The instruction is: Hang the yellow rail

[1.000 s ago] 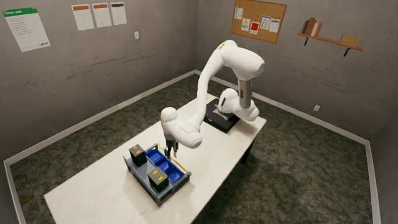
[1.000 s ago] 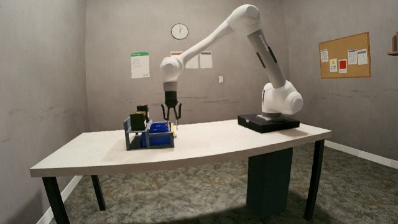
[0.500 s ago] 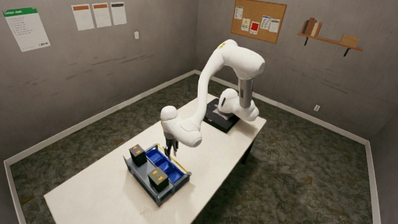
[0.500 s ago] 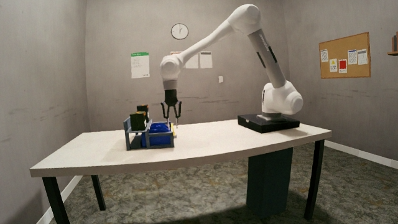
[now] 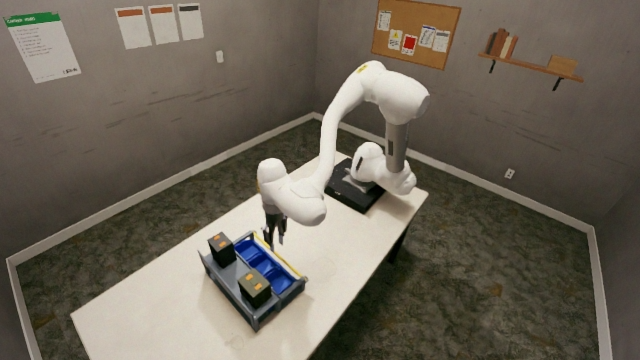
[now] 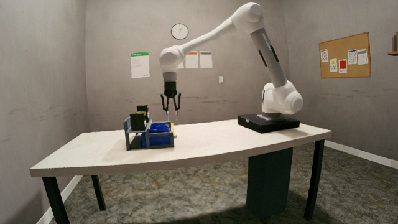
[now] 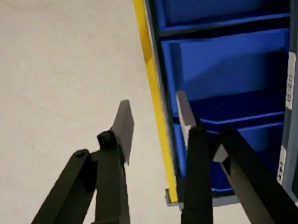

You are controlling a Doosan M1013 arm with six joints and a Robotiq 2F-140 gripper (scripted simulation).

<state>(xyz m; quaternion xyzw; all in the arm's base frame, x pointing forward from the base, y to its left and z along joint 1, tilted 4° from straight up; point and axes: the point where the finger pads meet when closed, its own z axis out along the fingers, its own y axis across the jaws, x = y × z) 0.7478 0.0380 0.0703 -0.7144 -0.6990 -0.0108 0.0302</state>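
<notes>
Gripper [image 7: 154,119] jaws stand apart, holding nothing, raised above the yellow rail [image 7: 152,76]. Rail lies along the front of the blue bins [image 7: 226,63], passing below the gap between the fingertips.

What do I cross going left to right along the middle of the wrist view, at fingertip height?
Bare white table top → left finger pad → yellow rail → right finger pad → blue bins. The gripper is open, its fingers straddling the rail without touching it.
</notes>
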